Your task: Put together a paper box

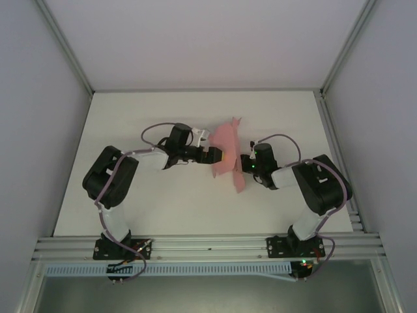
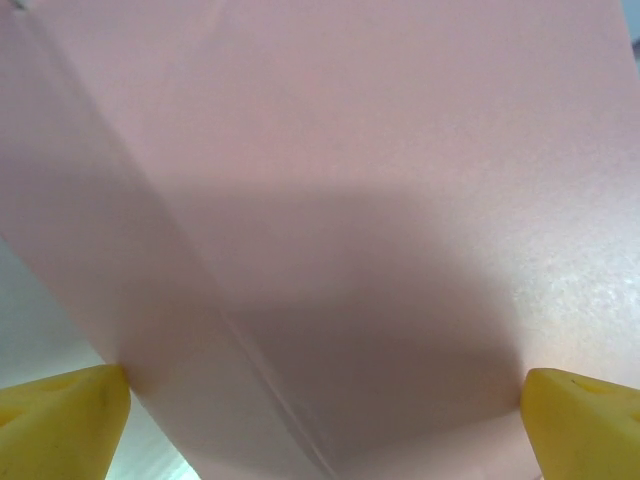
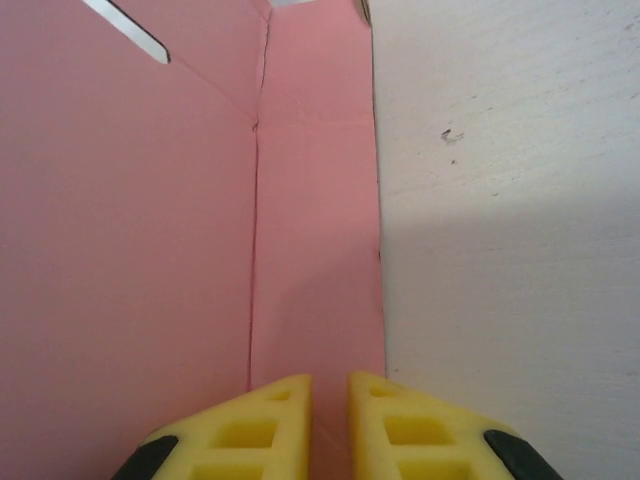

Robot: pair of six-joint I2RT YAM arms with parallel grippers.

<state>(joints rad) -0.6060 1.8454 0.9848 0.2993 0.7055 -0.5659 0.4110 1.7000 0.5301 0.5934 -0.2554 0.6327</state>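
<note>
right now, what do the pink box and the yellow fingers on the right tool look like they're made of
The paper box: thin card, it seems, matte pink, with sharp creases and a cut slot. The fingers of the right tool: yellow moulded plastic or rubber, I cannot tell which; smooth, with a hollow lattice.

The top camera sits high above the near edge of the white desk point(image 1: 163, 111) and looks steeply down on the whole of it from afar. Each wrist camera looks forward along its own yellow-tipped pincer, the left pincer point(image 2: 325, 425) and the right pincer point(image 3: 330, 420). Both are pressed close to the plain pink thin card sheet point(image 1: 225, 153), which all three views share.
</note>
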